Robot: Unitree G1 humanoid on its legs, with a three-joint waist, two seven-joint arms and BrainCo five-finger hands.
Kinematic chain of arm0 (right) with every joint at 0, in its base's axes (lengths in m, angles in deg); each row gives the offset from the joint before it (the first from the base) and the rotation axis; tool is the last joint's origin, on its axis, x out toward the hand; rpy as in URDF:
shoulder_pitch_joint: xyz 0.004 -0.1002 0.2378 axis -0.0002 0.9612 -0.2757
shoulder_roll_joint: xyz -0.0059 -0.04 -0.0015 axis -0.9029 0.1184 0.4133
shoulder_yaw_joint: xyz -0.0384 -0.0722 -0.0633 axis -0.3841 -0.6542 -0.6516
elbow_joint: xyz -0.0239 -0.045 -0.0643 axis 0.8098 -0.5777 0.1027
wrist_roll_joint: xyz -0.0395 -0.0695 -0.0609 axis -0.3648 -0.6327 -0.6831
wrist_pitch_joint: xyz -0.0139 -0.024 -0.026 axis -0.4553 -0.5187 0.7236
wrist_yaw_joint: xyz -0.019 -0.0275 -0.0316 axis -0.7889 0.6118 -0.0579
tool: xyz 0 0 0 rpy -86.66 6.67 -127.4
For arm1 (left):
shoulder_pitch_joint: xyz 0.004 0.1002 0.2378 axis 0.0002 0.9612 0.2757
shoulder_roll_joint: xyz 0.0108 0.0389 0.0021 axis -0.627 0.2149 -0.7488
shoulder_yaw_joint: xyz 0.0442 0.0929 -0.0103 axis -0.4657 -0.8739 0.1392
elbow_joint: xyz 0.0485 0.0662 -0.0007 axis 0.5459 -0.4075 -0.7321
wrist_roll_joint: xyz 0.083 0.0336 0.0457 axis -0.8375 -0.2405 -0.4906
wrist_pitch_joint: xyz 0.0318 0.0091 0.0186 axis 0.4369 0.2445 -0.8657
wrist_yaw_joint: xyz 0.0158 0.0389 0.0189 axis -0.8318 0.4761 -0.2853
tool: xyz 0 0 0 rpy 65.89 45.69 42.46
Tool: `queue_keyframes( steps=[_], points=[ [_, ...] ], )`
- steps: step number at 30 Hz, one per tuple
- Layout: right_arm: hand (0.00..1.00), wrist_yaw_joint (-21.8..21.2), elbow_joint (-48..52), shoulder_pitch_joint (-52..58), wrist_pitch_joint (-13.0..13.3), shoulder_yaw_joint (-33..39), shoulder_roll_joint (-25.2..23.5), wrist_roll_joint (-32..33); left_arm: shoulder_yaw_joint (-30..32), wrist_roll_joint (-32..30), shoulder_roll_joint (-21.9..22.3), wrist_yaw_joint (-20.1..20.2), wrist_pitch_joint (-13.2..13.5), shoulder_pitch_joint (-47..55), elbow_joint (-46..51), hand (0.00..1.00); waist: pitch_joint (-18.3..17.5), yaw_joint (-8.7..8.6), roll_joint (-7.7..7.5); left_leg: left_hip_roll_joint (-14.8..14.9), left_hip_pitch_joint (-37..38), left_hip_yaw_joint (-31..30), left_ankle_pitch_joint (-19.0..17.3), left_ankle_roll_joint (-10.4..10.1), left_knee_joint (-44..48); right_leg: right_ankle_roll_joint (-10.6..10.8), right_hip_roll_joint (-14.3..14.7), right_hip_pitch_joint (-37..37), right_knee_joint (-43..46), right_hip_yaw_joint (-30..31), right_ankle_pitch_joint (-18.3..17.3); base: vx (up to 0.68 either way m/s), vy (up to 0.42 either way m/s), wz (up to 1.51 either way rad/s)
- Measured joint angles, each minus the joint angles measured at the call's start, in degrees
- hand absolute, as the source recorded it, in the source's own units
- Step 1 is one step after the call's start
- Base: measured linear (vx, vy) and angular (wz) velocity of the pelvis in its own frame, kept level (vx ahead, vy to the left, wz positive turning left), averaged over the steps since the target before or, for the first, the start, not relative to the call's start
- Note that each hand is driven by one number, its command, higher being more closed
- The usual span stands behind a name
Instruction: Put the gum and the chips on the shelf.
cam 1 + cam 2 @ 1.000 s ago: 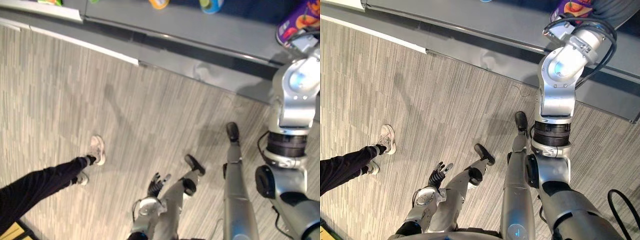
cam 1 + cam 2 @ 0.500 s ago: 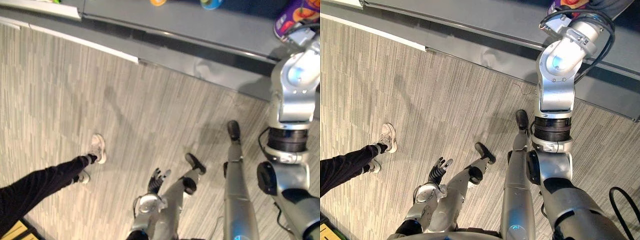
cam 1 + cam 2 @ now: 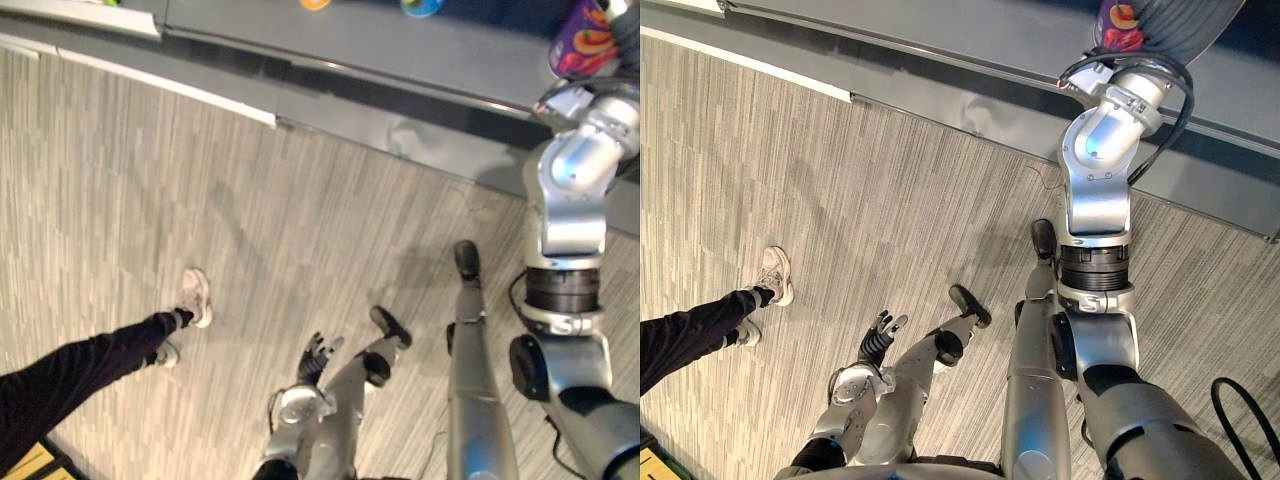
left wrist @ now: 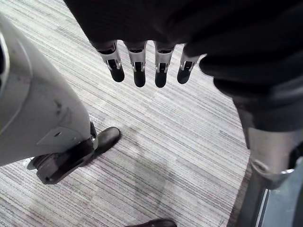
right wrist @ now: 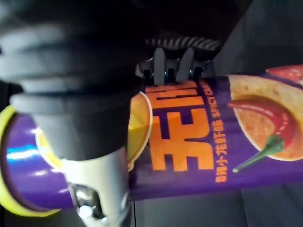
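Grey shelf [image 3: 420, 45]; right robot hand [image 5: 92, 142] open around chips can [image 5: 213, 137]; left robot hand [image 3: 876, 340] loose-fingered.

The robot's left arm [image 3: 845, 395] hangs low at its left side, bent a little, so the left hand [image 3: 878, 335] points almost straight down. In the left wrist view its fingers [image 4: 137, 71] are straight and relaxed, set in an even row with small gaps between them.

The right arm [image 3: 1095, 200] is raised and reaches well forward, bending at a silver joint near its far end. The right hand [image 5: 75, 90] is open around the side of a can [image 5: 199, 142]. Its fingers [image 5: 170, 64] are on one side and its thumb [image 5: 94, 189] is on the opposite side.
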Motion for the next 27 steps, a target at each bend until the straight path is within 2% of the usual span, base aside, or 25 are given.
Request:
queue_keyframes(
  steps=[9,14,17,21,25,27],
  points=[
    [0.0,-1.2,-2.7,3.3,0.1,-0.3,-0.7,0.6,0.0,-0.4,0.0,0.0,-0.2,0.0,0.0,0.0,-0.1,-0.27,-0.59,1.8,0.4,-0.1,-1.6,0.3,3.1,-0.1,0.6,1.6,-0.1,-0.4,0.1,0.05,-0.053,-0.04],
    [0.0,-2.6,-6.3,7.4,0.3,-0.1,-2.1,4.1,0.9,-0.4,0.0,0.1,-0.2,0.0,-0.1,0.0,-1.1,-0.8,-3.62,2.9,1.9,-0.6,-2.4,0.5,5.2,-0.1,0.8,4.3,-0.5,-1.2,0.0,0.04,-0.059,-0.01],
    [0.0,-3.9,-6.9,11.6,0.8,0.0,-2.7,6.8,1.1,-0.3,0.0,0.3,-0.2,0.0,-1.1,0.0,-1.3,-1.39,-4.1,4.2,3.6,-1.8,-3.7,0.8,7.2,-0.1,0.9,7.6,-1.1,-2.6,-0.3,0.02,-0.067,0.03],
    [0.0,-5.5,-10.9,16.8,1.5,2.1,-4.5,9.3,2.8,-0.6,0.1,0.3,-0.5,0.1,-3.3,0.0,-2.1,-1.58,-5.71,4.4,6.2,-2.4,-4.5,0.8,7.9,-0.2,0.7,11.2,-1.8,-3.3,-0.9,0.01,-0.043,0.01],
    [0.0,-6.6,-15.3,22.1,2.5,4.7,-4.9,11.4,3.3,-1.1,0.1,0.4,-0.9,0.1,-5.7,0.0,-2.4,-1.75,-6.24,4.4,8.8,-3.7,-4.7,0.7,7.7,0.0,0.4,15.2,-3.6,-4.5,-0.7,0.02,-0.044,0.08],
    [0.0,-8.4,-19.2,25.1,2.9,6.3,-4.9,13.6,4.3,-3.5,0.0,0.5,-1.5,0.1,-7.4,0.0,-2.8,-1.95,-6.44,4.0,10.6,-5.8,-4.8,0.6,7.5,0.7,0.3,18.5,-5.9,-5.0,0.1,0.02,-0.016,0.0]
  ],
)
